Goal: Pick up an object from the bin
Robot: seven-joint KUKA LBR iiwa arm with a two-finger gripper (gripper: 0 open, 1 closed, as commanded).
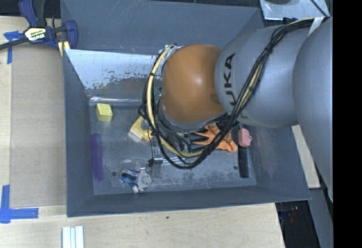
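My gripper [154,161] hangs low in the grey metal bin [169,206], tucked under my rounded orange wrist cover [189,86] and its loops of cable. I cannot tell how far it is open, and I see nothing held in it.

The nearest thing is the pale yellow wedge-shaped block [138,128]. It lies just beside the gripper, up and to its left in the view, partly under my wrist. I judge it light and stiff, perhaps foam or plastic, and not fragile. Its slanted faces could squirt out of a pinch, so I would take it across its flat parallel sides.

Down and to the left of the gripper, also near, lies a small clear-and-blue plastic piece [134,177]. It looks slippery, thin and awkward to pinch.
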